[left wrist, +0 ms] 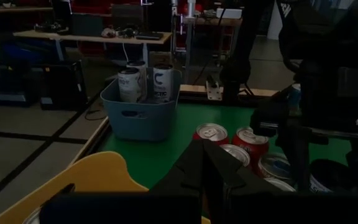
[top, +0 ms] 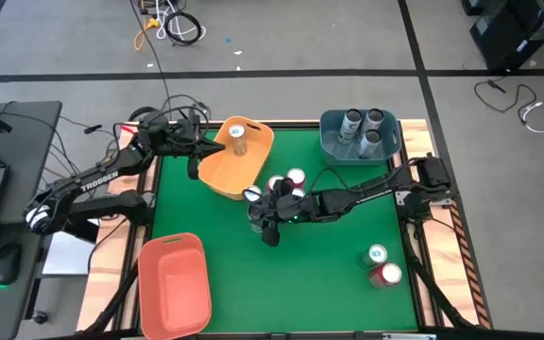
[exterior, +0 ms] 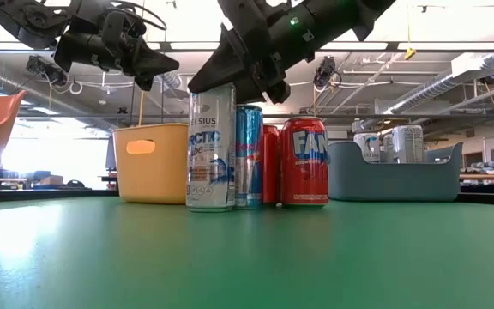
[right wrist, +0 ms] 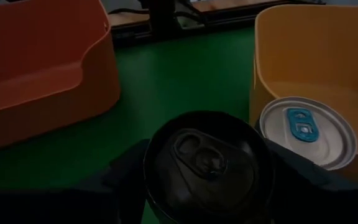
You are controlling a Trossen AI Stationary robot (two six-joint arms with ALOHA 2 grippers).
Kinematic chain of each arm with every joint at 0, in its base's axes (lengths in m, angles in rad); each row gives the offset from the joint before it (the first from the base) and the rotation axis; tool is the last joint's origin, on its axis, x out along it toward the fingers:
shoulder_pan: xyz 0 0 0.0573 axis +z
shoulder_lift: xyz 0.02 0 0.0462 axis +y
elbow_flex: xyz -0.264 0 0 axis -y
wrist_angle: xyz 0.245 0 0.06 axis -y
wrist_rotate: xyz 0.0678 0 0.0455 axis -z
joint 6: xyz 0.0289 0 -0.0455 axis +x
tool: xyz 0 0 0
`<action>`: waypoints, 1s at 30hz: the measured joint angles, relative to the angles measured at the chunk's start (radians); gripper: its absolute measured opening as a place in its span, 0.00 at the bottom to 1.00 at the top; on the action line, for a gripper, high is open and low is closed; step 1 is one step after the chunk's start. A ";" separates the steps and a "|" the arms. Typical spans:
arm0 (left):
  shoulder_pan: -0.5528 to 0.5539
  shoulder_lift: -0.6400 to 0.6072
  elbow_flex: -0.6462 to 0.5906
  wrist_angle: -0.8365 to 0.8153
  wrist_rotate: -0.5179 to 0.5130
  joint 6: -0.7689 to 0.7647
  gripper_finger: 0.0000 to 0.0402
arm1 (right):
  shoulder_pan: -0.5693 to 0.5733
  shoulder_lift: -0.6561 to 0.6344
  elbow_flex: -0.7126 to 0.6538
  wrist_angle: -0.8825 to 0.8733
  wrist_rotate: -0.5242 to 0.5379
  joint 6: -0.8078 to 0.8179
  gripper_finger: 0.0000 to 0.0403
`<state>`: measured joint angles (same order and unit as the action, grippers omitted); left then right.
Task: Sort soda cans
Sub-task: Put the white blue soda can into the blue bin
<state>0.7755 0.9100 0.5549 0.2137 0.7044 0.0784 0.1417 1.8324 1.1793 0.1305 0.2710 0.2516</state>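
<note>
From above, the soda cans [top: 286, 181] cluster mid-table beside the yellow bin [top: 237, 156], under the right gripper [top: 265, 213]. The right wrist view shows its fingers flanking a dark-topped can [right wrist: 207, 163], contact unclear. The left gripper [top: 196, 144], closed, hovers by the bin.

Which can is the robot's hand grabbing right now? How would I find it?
Look at the green table and find the yellow bin near its far edge. A bunch of cans stands just beside it, with the right hand over them. The can between its fingers has a dark top, while the can next to it has a silver top with a teal tab.
</note>
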 joint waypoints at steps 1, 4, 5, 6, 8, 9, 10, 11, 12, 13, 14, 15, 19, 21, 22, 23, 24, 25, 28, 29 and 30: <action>-0.001 0.000 0.000 0.000 0.000 0.000 0.01 | 0.000 0.000 0.000 0.003 0.000 0.000 0.61; -0.001 0.000 0.000 0.002 0.000 0.000 0.01 | 0.000 0.000 0.026 -0.033 -0.004 -0.008 0.61; -0.001 0.000 0.000 0.002 0.000 0.000 0.01 | 0.000 0.000 0.042 -0.055 -0.006 -0.014 0.61; -0.001 0.000 0.000 0.002 0.000 0.000 0.01 | 0.000 0.000 0.064 -0.076 -0.006 -0.022 0.61; -0.001 0.000 0.000 0.002 0.000 0.000 0.01 | 0.000 0.000 0.114 -0.109 -0.006 -0.028 0.61; -0.001 0.000 0.000 0.002 0.000 0.000 0.01 | 0.000 0.000 0.144 -0.124 -0.006 -0.034 0.61; -0.001 0.000 0.000 0.002 0.000 0.000 0.01 | 0.000 0.000 0.179 -0.143 -0.006 -0.038 0.61; -0.001 0.000 0.000 0.002 0.000 0.000 0.01 | 0.000 0.000 0.215 -0.161 -0.006 -0.042 0.61; -0.001 0.000 0.000 0.002 0.000 0.000 0.01 | 0.000 0.000 0.254 -0.191 -0.006 -0.044 0.61; -0.001 0.000 0.000 0.001 0.000 0.000 0.01 | 0.000 0.000 0.297 -0.231 -0.005 -0.043 0.61; -0.001 0.000 0.000 0.001 0.000 0.000 0.01 | -0.001 0.000 0.343 -0.283 0.001 -0.043 0.61; -0.001 0.000 0.000 0.001 0.000 0.000 0.01 | -0.001 -0.002 0.389 -0.343 0.014 -0.043 0.61; -0.001 0.000 0.000 0.001 0.000 0.002 0.01 | 0.001 -0.026 0.555 -0.606 0.143 -0.066 0.61; -0.001 -0.001 0.000 0.002 -0.001 0.002 0.01 | 0.002 -0.056 0.613 -0.731 0.247 -0.071 0.61; -0.001 -0.001 0.000 0.002 0.000 0.005 0.01 | 0.001 -0.076 0.634 -0.789 0.300 -0.065 0.61; -0.001 -0.001 0.000 0.001 0.000 0.010 0.01 | 0.000 -0.102 0.645 -0.838 0.355 -0.051 0.61; -0.001 -0.001 0.000 0.000 -0.001 0.018 0.01 | -0.001 -0.133 0.648 -0.886 0.405 -0.030 0.61; -0.001 -0.001 0.000 -0.001 -0.001 0.021 0.01 | -0.004 -0.164 0.648 -0.938 0.452 -0.006 0.61; -0.001 -0.001 0.000 0.000 -0.001 0.022 0.01 | -0.016 -0.267 0.614 -1.048 0.560 0.086 0.61; -0.001 -0.001 0.000 0.000 -0.001 0.022 0.01 | -0.021 -0.299 0.591 -1.084 0.590 0.125 0.61; -0.001 -0.001 0.000 0.003 -0.001 0.022 0.01 | -0.028 -0.330 0.563 -1.114 0.622 0.161 0.61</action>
<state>0.7742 0.9089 0.5549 0.2165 0.7036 0.1005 0.1135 1.5024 1.7428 -0.9832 0.8934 0.4128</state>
